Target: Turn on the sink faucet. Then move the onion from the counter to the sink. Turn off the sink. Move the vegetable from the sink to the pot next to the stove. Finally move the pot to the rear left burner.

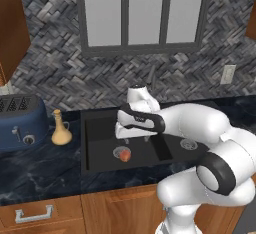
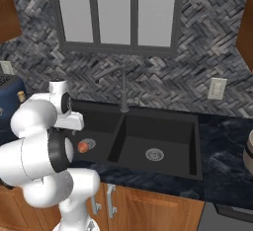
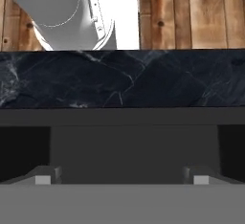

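Gripper [image 3: 122, 180]: spread to full width, gripping nothing, fingertips [image 3: 45, 177] well apart at the bottom of the hand view. Poised low over the left basin of the sink [image 2: 193, 141], pointing back toward the front wall of the basin and the strip of counter [image 3: 119, 79] above it. Probably empty and wide because the onion is still to be grasped.

Just below and beside the hand: the onion [image 1: 124, 154], resting on the floor of the left basin, next to the round drain and touching nothing of the gripper. Sitting there to be picked up, by the look of the task; no stream of water discernible, so cannot tell whether the tap runs.

Further back, behind the divider between the two basins: the sink faucet [image 2: 123, 89], upright against the tiled wall, its lever too slim to read for position. Judged next step: grasping the onion, which calls for lowering into the left basin, with jaws kept open until they are around it. Risk: clipping the basin wall on the way.

Out to the left on the counter: a tan vase [image 1: 61, 128] and a blue toaster [image 1: 20, 123], both well apart from the sink. At the far right edge of the right base view: a cropped beige shape, likely the pot [image 2: 249, 148], waiting near the stove side.
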{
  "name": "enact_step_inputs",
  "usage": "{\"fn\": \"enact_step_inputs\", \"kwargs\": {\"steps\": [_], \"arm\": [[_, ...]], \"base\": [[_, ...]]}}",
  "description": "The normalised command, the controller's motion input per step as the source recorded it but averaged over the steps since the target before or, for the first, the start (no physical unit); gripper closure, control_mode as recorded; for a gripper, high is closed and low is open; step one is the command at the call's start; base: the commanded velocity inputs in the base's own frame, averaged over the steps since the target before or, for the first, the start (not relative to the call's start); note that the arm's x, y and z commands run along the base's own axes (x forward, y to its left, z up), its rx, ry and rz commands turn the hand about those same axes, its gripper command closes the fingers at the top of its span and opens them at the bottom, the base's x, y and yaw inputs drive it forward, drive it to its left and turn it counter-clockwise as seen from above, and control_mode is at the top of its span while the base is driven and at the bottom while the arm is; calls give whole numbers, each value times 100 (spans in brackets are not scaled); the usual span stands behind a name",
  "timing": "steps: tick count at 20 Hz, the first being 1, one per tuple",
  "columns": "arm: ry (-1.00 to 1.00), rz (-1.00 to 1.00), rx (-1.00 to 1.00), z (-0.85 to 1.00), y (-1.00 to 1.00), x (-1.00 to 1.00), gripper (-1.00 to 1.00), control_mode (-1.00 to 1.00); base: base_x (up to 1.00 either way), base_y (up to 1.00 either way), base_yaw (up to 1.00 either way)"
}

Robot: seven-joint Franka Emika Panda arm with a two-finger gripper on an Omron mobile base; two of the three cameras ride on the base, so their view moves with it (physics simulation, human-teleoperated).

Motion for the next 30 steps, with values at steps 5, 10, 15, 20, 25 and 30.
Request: {"fn": "enact_step_inputs", "kwargs": {"steps": [5,10,15,20,25,30], "arm": [[-2,3,-1,-29,-3,5,-100,-100],[0,2,0,-25,0,15,-100,-100],[0,0,0,-31,0,16,-100,-100],[0,0,-3,-37,0,21,-100,-100],[0,0,-4,-36,1,27,-100,-100],[0,0,-3,-25,7,31,-100,-100]], "base": [[0,0,0],[0,0,0],[0,0,0],[0,0,0],[0,0,0],[0,0,0]]}}
